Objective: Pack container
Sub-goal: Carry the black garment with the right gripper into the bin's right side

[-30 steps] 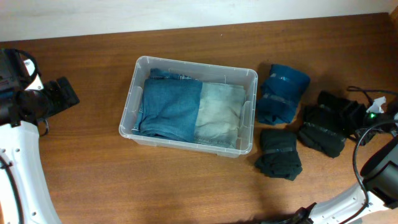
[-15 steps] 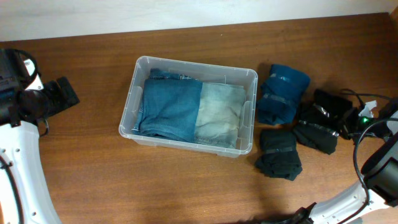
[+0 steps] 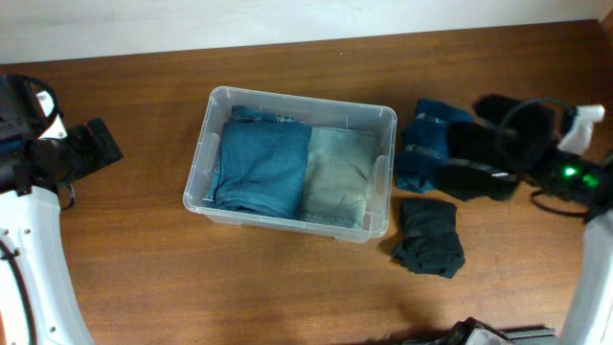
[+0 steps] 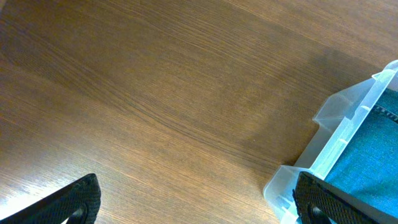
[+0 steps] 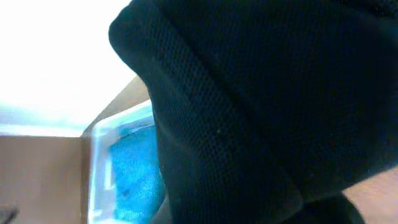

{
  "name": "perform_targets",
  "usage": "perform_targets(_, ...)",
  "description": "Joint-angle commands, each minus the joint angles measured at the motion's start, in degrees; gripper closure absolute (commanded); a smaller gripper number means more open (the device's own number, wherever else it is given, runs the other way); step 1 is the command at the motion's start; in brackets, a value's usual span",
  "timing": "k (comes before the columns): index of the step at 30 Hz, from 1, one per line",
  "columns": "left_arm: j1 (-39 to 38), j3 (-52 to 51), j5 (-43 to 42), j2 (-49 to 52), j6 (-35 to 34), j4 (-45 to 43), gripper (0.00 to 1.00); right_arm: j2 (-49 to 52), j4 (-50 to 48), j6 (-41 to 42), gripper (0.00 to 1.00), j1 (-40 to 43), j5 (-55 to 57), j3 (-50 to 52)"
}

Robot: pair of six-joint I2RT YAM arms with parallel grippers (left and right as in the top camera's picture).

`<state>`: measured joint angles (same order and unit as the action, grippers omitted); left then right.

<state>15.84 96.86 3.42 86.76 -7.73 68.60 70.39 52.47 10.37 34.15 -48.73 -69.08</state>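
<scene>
The container, a clear tub, stands mid-table and holds a folded blue cloth beside a pale green one. My right gripper is shut on a black folded cloth, which hangs above the table just right of the container and partly over a blue folded cloth. In the right wrist view the black cloth fills the frame and hides the fingers; the container shows at lower left. My left gripper is open over bare wood, left of the container's corner.
A dark green folded cloth lies on the table in front of the blue one. The table's far edge meets a pale wall along the top. Cables and the right arm's body occupy the right side.
My right gripper has shut on the black cloth, lifted it off the table and carried it left toward the container. The left arm has not moved.
</scene>
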Motion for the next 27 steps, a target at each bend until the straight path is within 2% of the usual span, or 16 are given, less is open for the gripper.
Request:
perform_targets(1,0.2,-0.2,-0.2,0.1,0.0,0.1,0.0,-6.2,-2.1,4.3,0.96,-8.3,-3.8,-0.5)
perform_targets(6,0.2,-0.2,-0.2,0.1,0.0,0.0,0.0,-8.2,-9.3,11.5,0.96,-21.9,-2.0,-0.5)
perform_targets(12,0.2,-0.2,-0.2,0.1,0.0,0.0,0.0,-2.1,-17.2,18.4,0.96,-34.5,6.1,-0.5)
perform_targets(16,0.2,-0.2,-0.2,0.1,0.0,0.1,0.0,5.0,-21.9,23.6,0.96,-39.7,7.8,-0.5)
perform_targets(21,0.2,-0.2,-0.2,0.1,0.0,0.0,0.0,13.5,-22.1,30.8,0.96,-42.0,13.5,-0.5)
perform_targets(23,0.2,-0.2,-0.2,0.1,0.1,0.0,0.0,15.9,-22.1,31.3,0.95,-42.4,14.6,-0.5)
perform_targets(27,0.2,-0.2,-0.2,0.1,0.0,0.0,0.0,18.1,-21.9,31.2,0.49,-43.9,16.0,-0.5)
